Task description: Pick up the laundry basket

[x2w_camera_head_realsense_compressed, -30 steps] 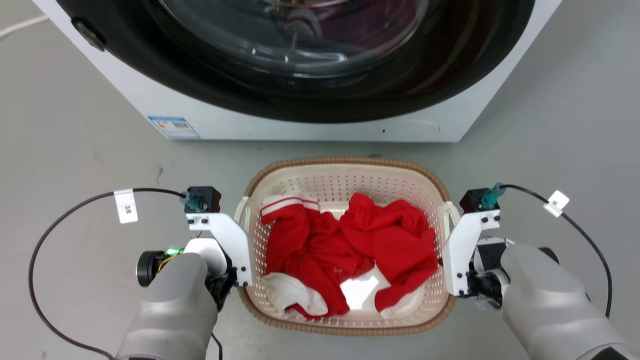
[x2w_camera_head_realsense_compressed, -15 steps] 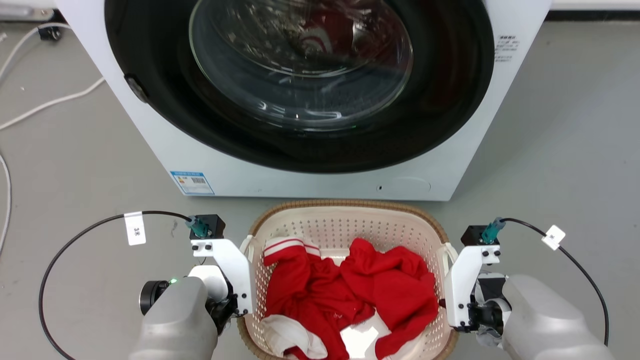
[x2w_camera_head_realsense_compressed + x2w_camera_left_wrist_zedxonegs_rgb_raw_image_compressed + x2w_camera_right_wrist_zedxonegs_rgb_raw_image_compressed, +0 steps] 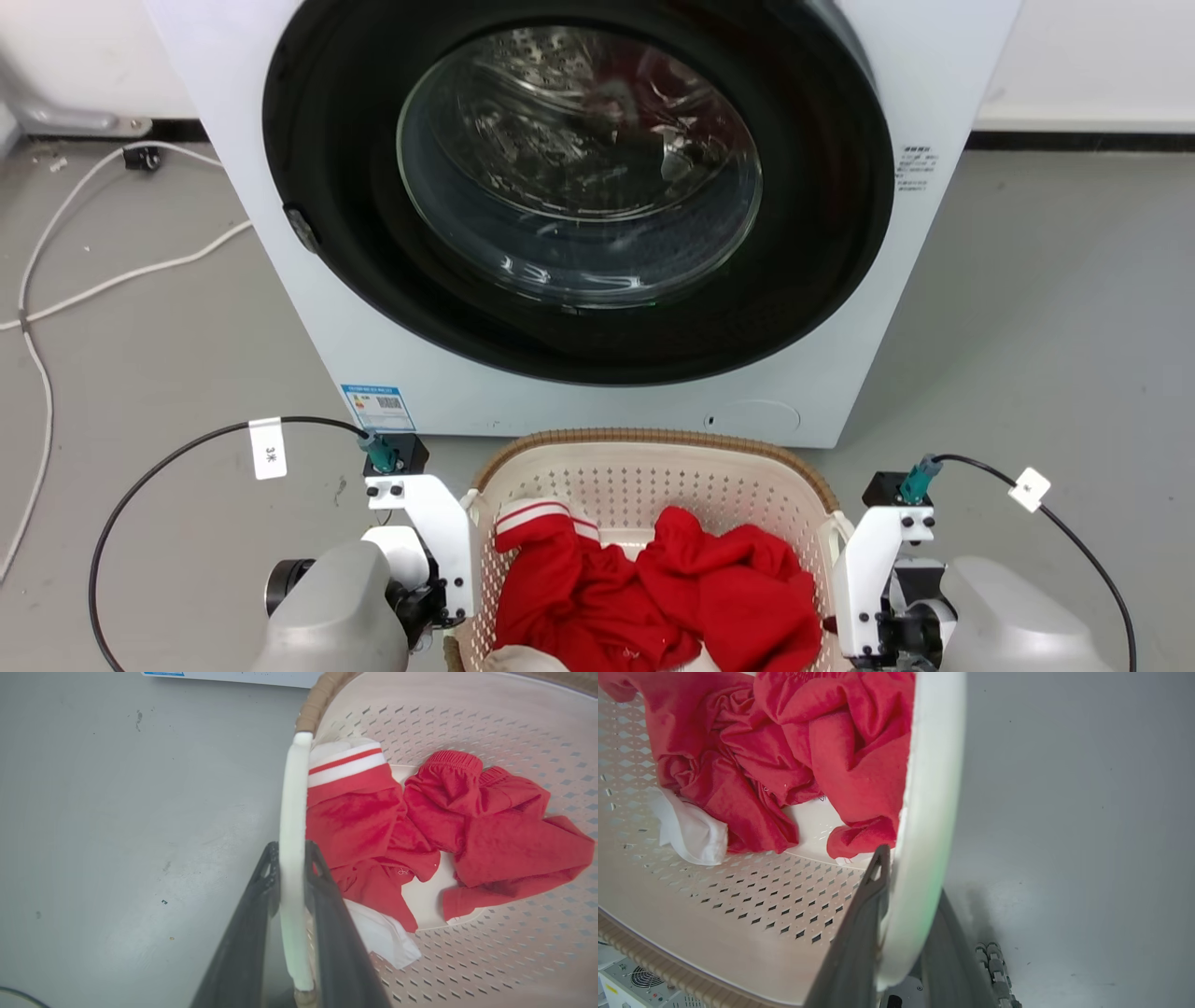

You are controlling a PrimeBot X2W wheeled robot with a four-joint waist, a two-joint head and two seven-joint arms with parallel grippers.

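The laundry basket (image 3: pixel 653 441), cream with a brown woven rim, sits at the bottom centre of the head view and holds red and white clothes (image 3: pixel 653 597). My left gripper (image 3: pixel 292 858) is shut on the basket's white left handle (image 3: pixel 293 802), with one dark finger on each side of it. My right gripper (image 3: pixel 910 877) is shut on the white right handle (image 3: pixel 931 788); its outer finger is partly hidden behind the handle. In the head view both wrists flank the basket, the left gripper (image 3: pixel 439 569) and the right gripper (image 3: pixel 854 588).
A white washing machine (image 3: pixel 308 308) with a shut round dark door (image 3: pixel 579 205) stands directly ahead, close behind the basket. White cables (image 3: pixel 93 275) trail on the grey floor at the far left. Grey floor lies open on both sides.
The whole head picture has shifted: the camera now looks higher, showing more of the washing machine and less of the basket. Both grippers keep their hold on the handles.
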